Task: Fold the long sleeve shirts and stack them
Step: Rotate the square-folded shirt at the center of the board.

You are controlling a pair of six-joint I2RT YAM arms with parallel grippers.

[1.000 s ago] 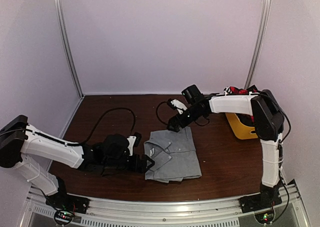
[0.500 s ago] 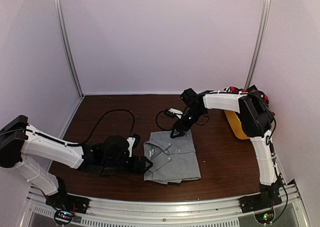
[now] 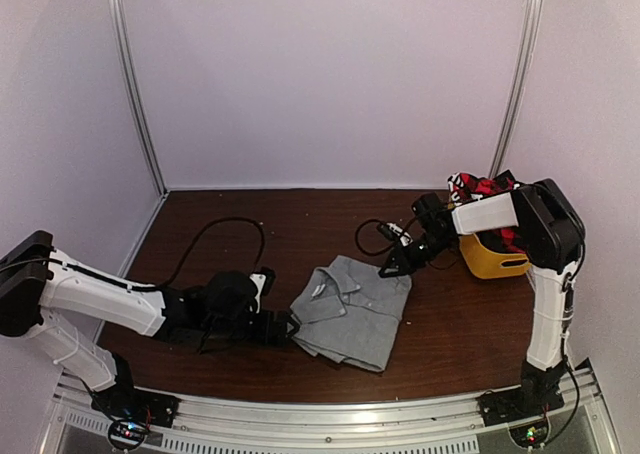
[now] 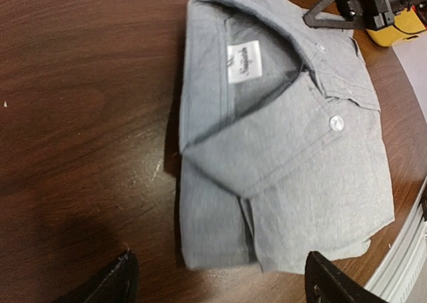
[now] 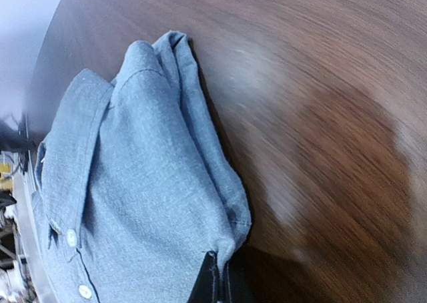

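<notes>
The light-grey long sleeve shirt [image 3: 350, 309] lies folded on the brown table, collar and label up [image 4: 287, 149]. My right gripper [image 3: 390, 270] is shut on the far right corner of the grey shirt, a pinch of its hem [image 5: 133, 183] caught between the closed tips [image 5: 217, 273]. My left gripper [image 3: 290, 326] is open and low at the shirt's near left edge, its fingertips [image 4: 123, 279] either side of the folded end and holding nothing [image 4: 223, 283]. A red-and-black plaid shirt [image 3: 480, 186] sits in the tub at the right.
A yellow plastic tub [image 3: 490, 259] stands at the right behind my right arm, also in the left wrist view [image 4: 407, 26]. A black cable [image 3: 215, 236] loops over the table at back left. The metal rail [image 3: 330, 409] runs along the near edge.
My right gripper closed on the shirt's far corner and pulled back to the right, dragging and turning the shirt that way. The left arm stayed put, open.
</notes>
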